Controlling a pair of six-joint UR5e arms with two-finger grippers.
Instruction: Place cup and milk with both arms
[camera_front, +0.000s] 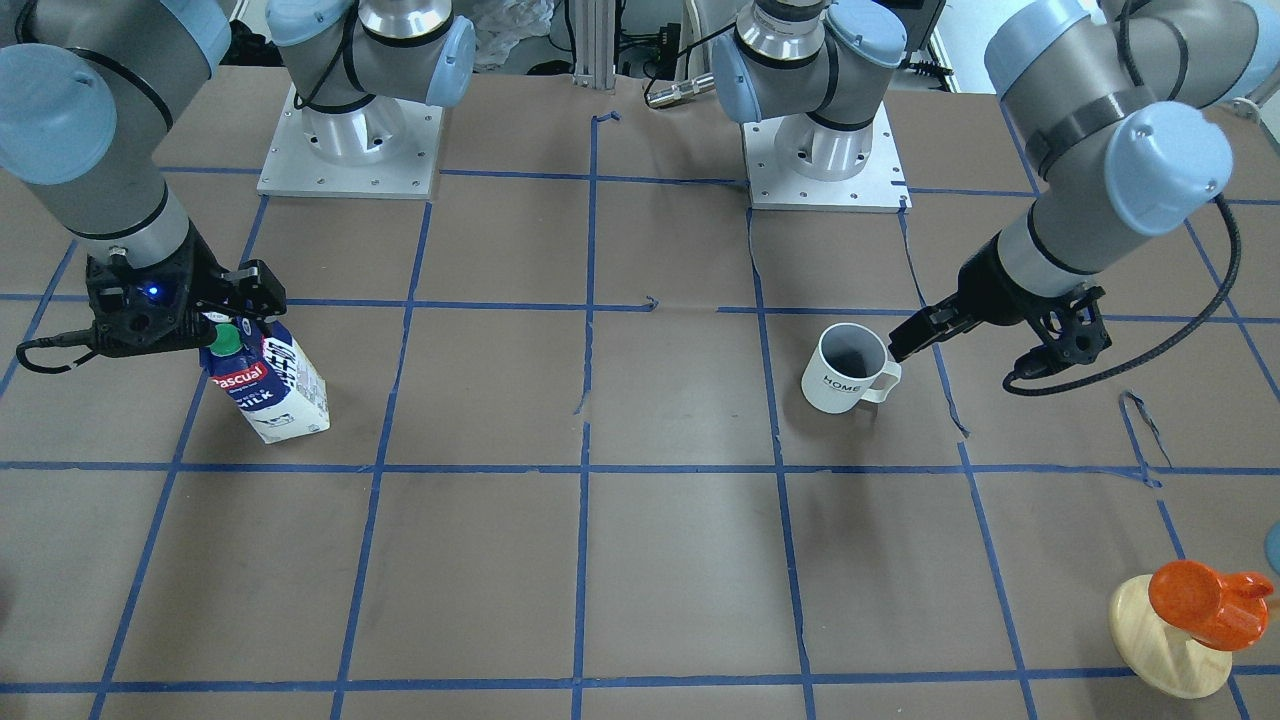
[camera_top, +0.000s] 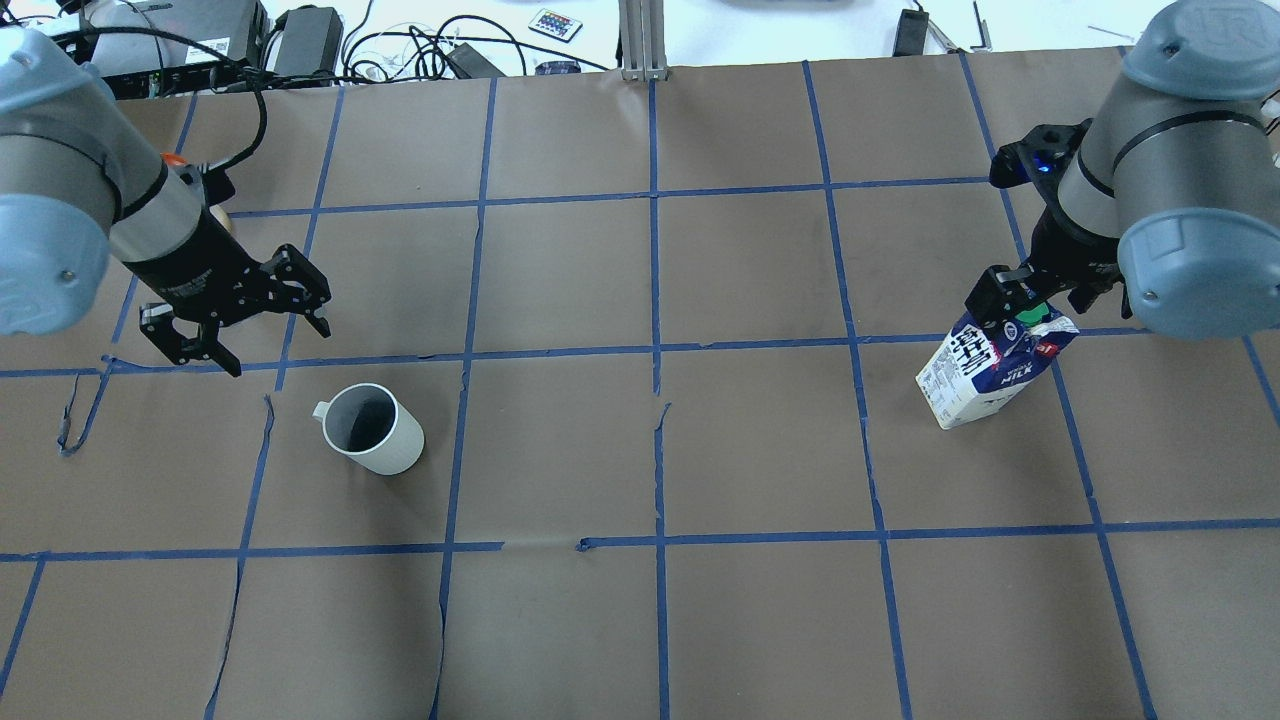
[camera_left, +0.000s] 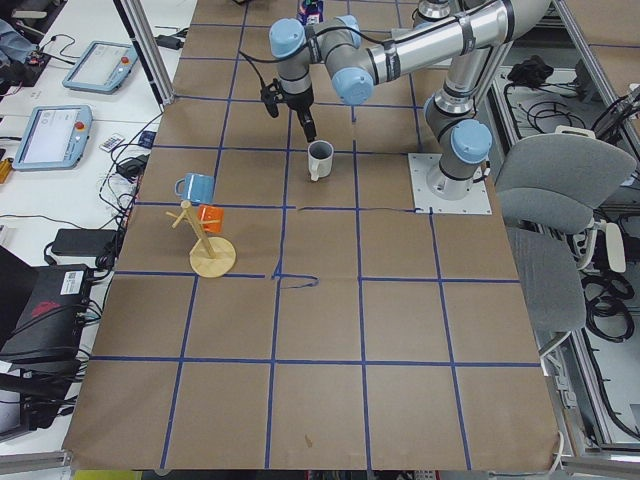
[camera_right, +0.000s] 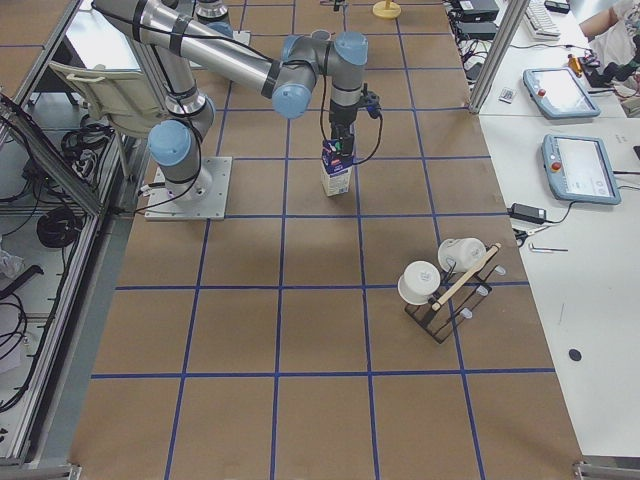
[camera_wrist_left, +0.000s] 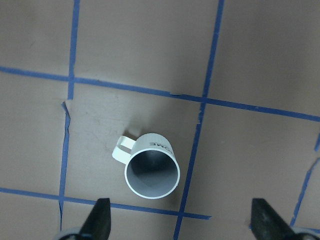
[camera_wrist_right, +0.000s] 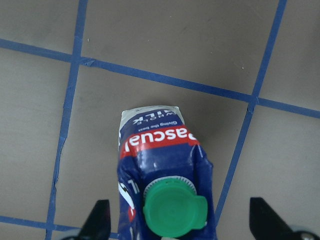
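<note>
The cup (camera_top: 375, 430) stands upright on the surface (camera_top: 640, 470), mouth up, in the robot's left half. It is white outside and dark grey inside, with its cream handle (camera_top: 322, 409) turned toward the left arm's side. The left tool (camera_top: 278, 350) hangs just beyond that handle, with its fingers spread wide and nothing held. In the left wrist view the cup sits ahead of the fingertips and off toward one finger rather than centred. My reading is that the tool needs a short advance and a sideways correction before it descends. The left arm is plainly the nearer one for it.

The milk (camera_top: 985, 375) stands on its base well apart from the cup, in the robot's right half. It is dark blue and white with a red label, and its long axis looks vertical. The green cap (camera_wrist_right: 174, 208) sits on the gabled top. The right tool (camera_top: 1020, 295) is directly over that top, with its fingers apart on either side of the carton and not clamped. The cap lies nearer one finger. I cannot tell whether a finger touches the carton.
</note>
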